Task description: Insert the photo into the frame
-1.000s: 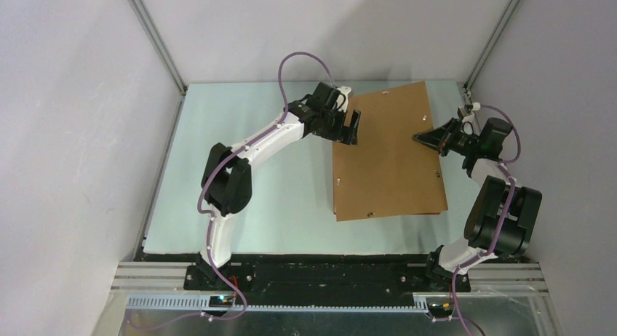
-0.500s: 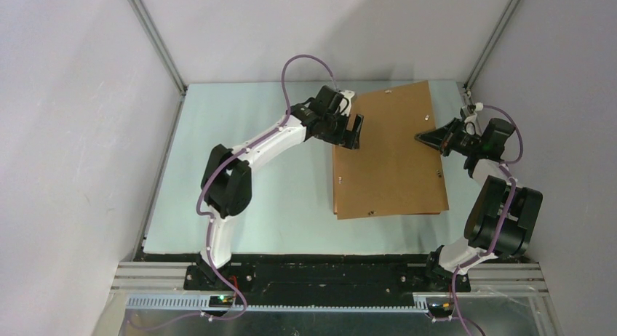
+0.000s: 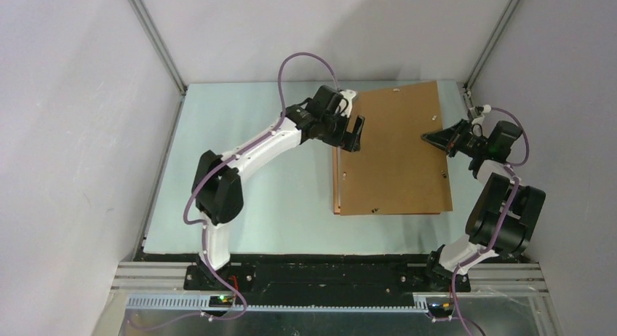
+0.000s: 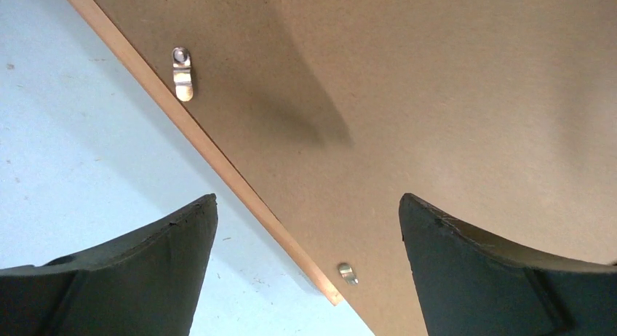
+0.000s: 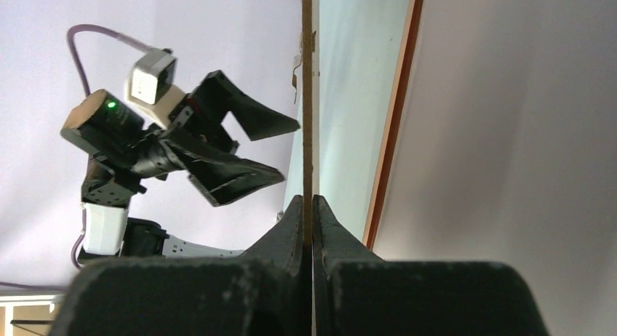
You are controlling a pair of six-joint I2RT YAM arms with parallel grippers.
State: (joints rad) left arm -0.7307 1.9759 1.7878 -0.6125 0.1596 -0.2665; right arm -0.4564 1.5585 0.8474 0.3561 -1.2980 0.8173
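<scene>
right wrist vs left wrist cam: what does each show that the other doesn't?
Right wrist only: the right gripper shut on the backing board's thin edge, seen edge-on, and the left gripper from outside, open. Left wrist only: the board's flat brown face, two metal clips near its edge, pale table. Both: the board and the frame's wooden edge. The photo shows in neither.
</scene>
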